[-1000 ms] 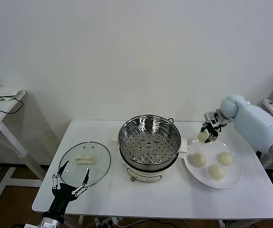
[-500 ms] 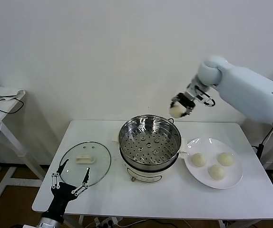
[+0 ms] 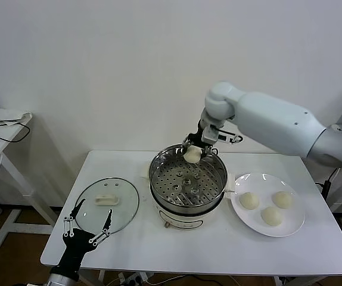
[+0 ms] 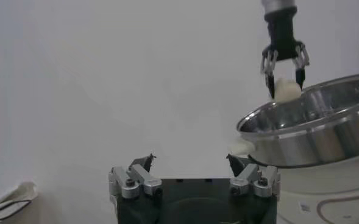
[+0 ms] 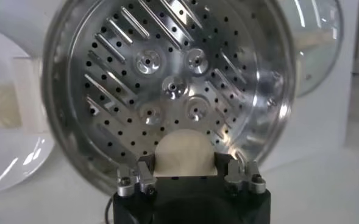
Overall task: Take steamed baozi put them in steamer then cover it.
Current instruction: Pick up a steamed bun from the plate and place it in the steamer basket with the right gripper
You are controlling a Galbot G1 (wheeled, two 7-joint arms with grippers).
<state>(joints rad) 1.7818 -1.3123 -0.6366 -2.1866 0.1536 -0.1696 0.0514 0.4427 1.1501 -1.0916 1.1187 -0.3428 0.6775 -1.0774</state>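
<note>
Left claw: the left claw [image 3: 88, 230] hangs parked at the near edge of the surface [image 3: 159, 244], fingers spread wide and empty, just in front of the glass lid [image 3: 106, 202].
Lid: it lies flat on the surface, off the pot, so covering is not yet done.
Plate: the white plate [image 3: 293, 220] on the robot's right carries three baozi [image 3: 271, 215]; a second ago a fourth was being lifted just above it.
Steamer: the steamer [image 3: 187, 179] stands mid-surface, its perforated tray bare.
What changed: the right arm has swung across from the plate to the pot, which I judge puts the first bun at its release point.
Right claw: the right claw [image 3: 193, 154] pinches the carried baozi [image 5: 184, 155] between both fingers, just above the far rim; the bun looks clear of the tray.
</note>
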